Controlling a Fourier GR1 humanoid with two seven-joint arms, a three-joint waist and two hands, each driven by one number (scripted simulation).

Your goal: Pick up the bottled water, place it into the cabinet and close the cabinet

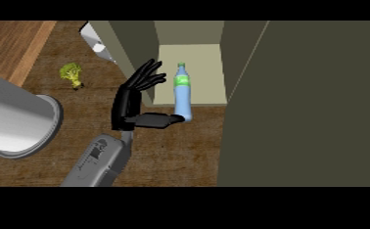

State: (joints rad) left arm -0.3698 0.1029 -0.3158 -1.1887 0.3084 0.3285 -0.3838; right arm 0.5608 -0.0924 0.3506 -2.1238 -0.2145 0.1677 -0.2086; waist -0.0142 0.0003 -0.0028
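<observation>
A: Head view, quick. Where's the bottle [183, 93] rn?

B: Lying down at the front lip of the cabinet [192, 71], base about on the shelf edge, green label near the top, cap pointing toward the back. You're looking at it partly inside already, imo.

A: And the hand?

B: Only one shows, the left hand [133, 103], coming up from the bottom edge of the counter [170, 149]. Fingers spread and straight, fanned toward the cabinet's left wall; thumb stretched out w/ its tip touching the bottle's lower end. Not curled round it, so you've no real hold. Right hand isn't visible.

A: How will it handle?

B: Guessing: clear plastic, full, so some weight low down, stiff enough but smooth and slippery. Tall and narrow, and it may roll if you nudge it. Take it round the middle, below the label, if you regrip.

A: Anything else?

B: Broccoli [71, 74] near the counter's left edge, a big grey pot [25, 120] at the far left, door [296, 105] swung open on the right. Closing it isn't done yet.
</observation>
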